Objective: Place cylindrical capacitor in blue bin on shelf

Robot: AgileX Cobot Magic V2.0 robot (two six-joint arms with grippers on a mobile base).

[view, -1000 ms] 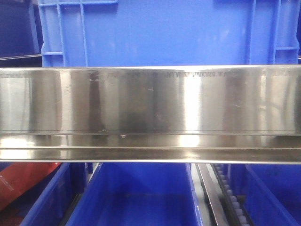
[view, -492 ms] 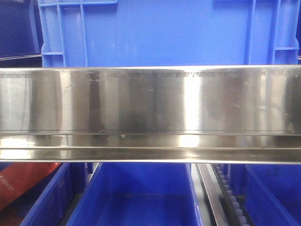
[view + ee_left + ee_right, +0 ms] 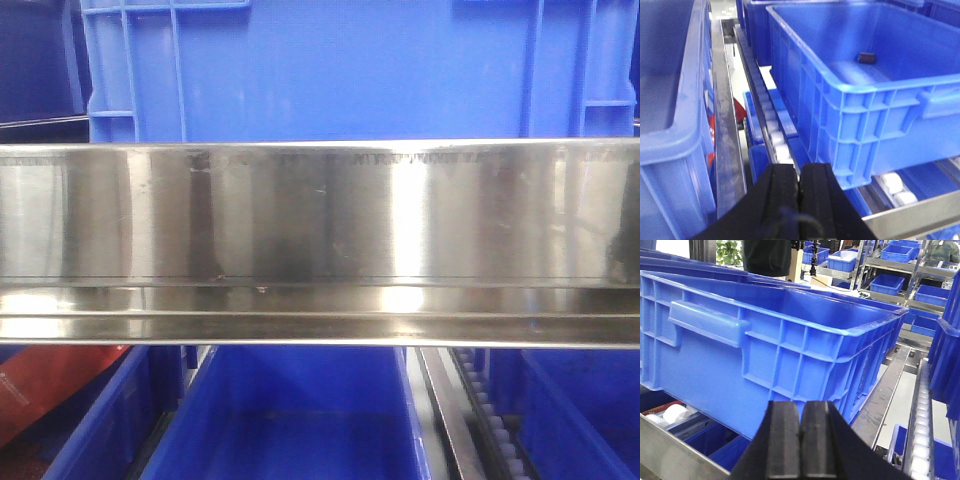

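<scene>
The steel shelf (image 3: 320, 215) shows as a broad shiny rail across the front view. A big blue bin (image 3: 350, 70) stands on it. Something shows only as an orange-red edge with white print at the lower left, below the rail and far from both grippers. My left gripper (image 3: 799, 167) is shut and empty, low in front of the bin's (image 3: 850, 95) near-left corner. A small dark cylinder-like piece (image 3: 866, 58) lies on that bin's floor. My right gripper (image 3: 801, 405) is shut and empty, just before the bin's ribbed wall (image 3: 765, 355).
More blue bins stand left (image 3: 670, 100) and below (image 3: 290, 420). Roller tracks (image 3: 772, 125) and steel rails (image 3: 880, 395) run between the bins. Further racks with blue bins (image 3: 890, 282) stand behind. A person in dark clothes (image 3: 767, 255) is at the back.
</scene>
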